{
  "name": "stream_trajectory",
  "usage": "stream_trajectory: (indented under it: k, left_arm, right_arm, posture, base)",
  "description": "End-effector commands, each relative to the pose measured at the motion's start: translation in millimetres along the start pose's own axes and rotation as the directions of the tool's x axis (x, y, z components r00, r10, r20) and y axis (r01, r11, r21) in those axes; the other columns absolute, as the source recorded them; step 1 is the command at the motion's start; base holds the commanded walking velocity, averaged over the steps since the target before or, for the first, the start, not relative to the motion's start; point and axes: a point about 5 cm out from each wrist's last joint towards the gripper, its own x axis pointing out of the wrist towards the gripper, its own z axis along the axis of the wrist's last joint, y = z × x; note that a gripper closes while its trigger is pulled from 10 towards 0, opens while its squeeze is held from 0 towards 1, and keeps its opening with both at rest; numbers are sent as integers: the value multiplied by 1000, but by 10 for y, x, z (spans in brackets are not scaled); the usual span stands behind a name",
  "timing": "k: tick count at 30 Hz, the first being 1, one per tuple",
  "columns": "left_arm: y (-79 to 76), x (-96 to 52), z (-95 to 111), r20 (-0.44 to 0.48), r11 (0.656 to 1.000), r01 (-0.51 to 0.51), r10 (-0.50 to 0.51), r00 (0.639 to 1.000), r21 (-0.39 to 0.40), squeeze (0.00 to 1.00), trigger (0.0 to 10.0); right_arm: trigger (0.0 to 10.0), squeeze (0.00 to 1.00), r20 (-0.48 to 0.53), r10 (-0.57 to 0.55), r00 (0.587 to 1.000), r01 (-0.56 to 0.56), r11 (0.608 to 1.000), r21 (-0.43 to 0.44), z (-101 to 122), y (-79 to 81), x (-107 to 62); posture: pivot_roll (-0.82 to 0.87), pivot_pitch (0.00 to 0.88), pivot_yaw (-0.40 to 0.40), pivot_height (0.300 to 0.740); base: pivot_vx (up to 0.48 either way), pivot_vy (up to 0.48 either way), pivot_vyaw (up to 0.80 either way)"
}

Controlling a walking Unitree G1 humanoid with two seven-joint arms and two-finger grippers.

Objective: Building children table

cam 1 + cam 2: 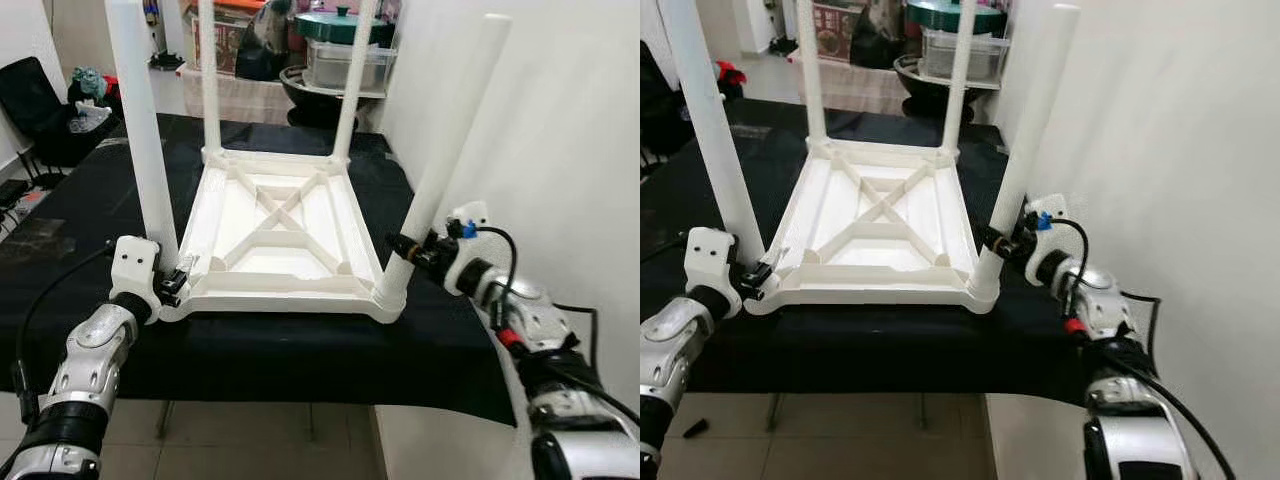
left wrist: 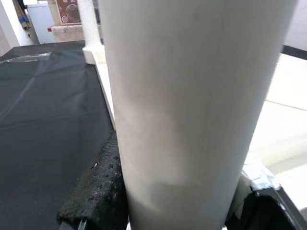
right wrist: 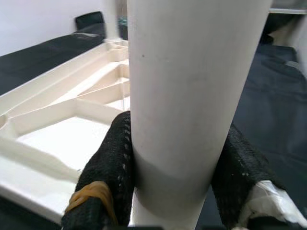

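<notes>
Gripping: both end effectors are closed on the two near legs of an upturned white table (image 1: 285, 235).
Table: smooth white plastic, lying top-down on a tabletop (image 1: 90, 210) covered in matte black cloth; four legs point upward.
Underside: a shallow rectangular tray shape, braced by a raised X of ribs with short cross ribs and a round socket at each corner.
Long axis: the top's longer side runs away from the robot, its near short edge close to the tabletop's front edge.
Legs: plain round tubes with a smooth, faintly scuffed surface; the far pair stand about upright.
Left leg (image 1: 145, 140): seated at the near-left corner, leaning slightly leftward at its top.
Right leg (image 1: 445, 160): at the near-right corner, tilted so its top leans right toward a white wall (image 1: 560, 150).
Left end effector (image 1: 172, 278): its black fingers clamp the left leg low down, just above the socket; the wrist view shows a dimpled black pad (image 2: 98, 187) pressed on the tube.
Right end effector (image 1: 402, 246): fingers (image 3: 117, 158) with knobbly black padding squeeze the right leg on both sides, near its base.
Fit: whether the right leg sits fully in its socket is hard to tell.
Background: a lidded green pot (image 1: 340, 25), probably on a shelf behind.
</notes>
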Motion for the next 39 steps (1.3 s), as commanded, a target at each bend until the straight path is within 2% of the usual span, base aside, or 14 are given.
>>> stream_trajectory:
  k: [1,6,9,11,13,15,19,20,22,23,24,36,37,39]
  left_arm:
    - [184,-81,-55,-36,997,-67,68,997,24,0,10000]
    - [157,-79,-72,-41,998,-61,62,997,24,0,10000]
    - [153,-78,-77,-44,998,-59,60,997,24,0,10000]
    - [151,-75,-76,-44,998,-58,59,997,23,0,10000]
    - [147,-65,-71,-44,998,-56,57,997,23,0,10000]
    - [143,-53,-67,-45,998,-53,54,998,25,0,10000]
    - [134,-41,-63,-45,998,-51,52,998,26,0,10000]
    - [135,-40,-61,-43,998,-52,53,998,25,0,10000]
    - [139,-44,-62,-42,998,-55,56,998,22,0,10000]
    - [140,-48,-68,-43,998,-56,57,997,20,0,10000]
    - [140,-53,-74,-43,998,-56,57,997,19,0,10000]
    - [155,-59,-70,-37,998,-66,67,997,15,0,10000]
    - [156,-63,-70,-36,998,-66,66,997,17,0,10000]
    - [156,-66,-70,-36,998,-66,66,997,17,0,10000]
  right_arm:
    - [0,0,-22,-361,932,361,932,25,-36,-379,-178]
    - [0,0,-109,-875,472,875,450,180,-318,-493,-592]
    - [0,0,-171,-874,455,882,416,223,-469,-118,-593]
    - [0,0,-212,-835,508,854,456,251,-521,110,-534]
    - [10000,0,-203,-730,653,753,595,282,-492,424,-367]
    - [10000,0,-163,-621,766,638,709,300,-419,636,-236]
    - [10000,0,-5,-592,806,574,779,252,-213,610,-220]
    - [10000,1000,48,-576,816,551,801,234,-141,495,-230]
    - [10000,1000,98,-506,857,482,854,198,-3,357,-246]
    - [10000,267,127,-442,888,423,893,152,81,289,-241]
    - [10000,0,144,-349,926,331,933,139,144,268,-225]
    - [10000,0,-47,233,971,-238,961,-144,59,48,-312]
    - [6745,0,-56,256,965,-262,956,-134,39,57,-301]
    - [6745,0,-61,270,961,-276,953,-127,28,61,-294]
  posture:
    - [101,0,-123,740]
    - [94,0,-116,740]
    - [91,0,-114,740]
    - [88,0,-111,740]
    - [85,0,-106,740]
    - [85,0,-105,740]
    - [82,0,-108,740]
    - [78,0,-110,740]
    - [79,0,-112,740]
    - [79,0,-115,740]
    - [77,0,-115,740]
    - [95,0,-132,740]
    - [101,0,-133,740]
    - [101,0,-133,740]
  base:
    - [0,0,0]
    - [0,0,0]
    - [0,0,0]
    - [0,0,0]
    - [0,0,0]
    - [0,0,0]
    - [0,0,0]
    - [0,0,0]
    - [0,0,0]
    - [0,0,0]
    - [0,0,0]
    - [0,0,0]
    - [0,0,0]
    - [0,0,0]
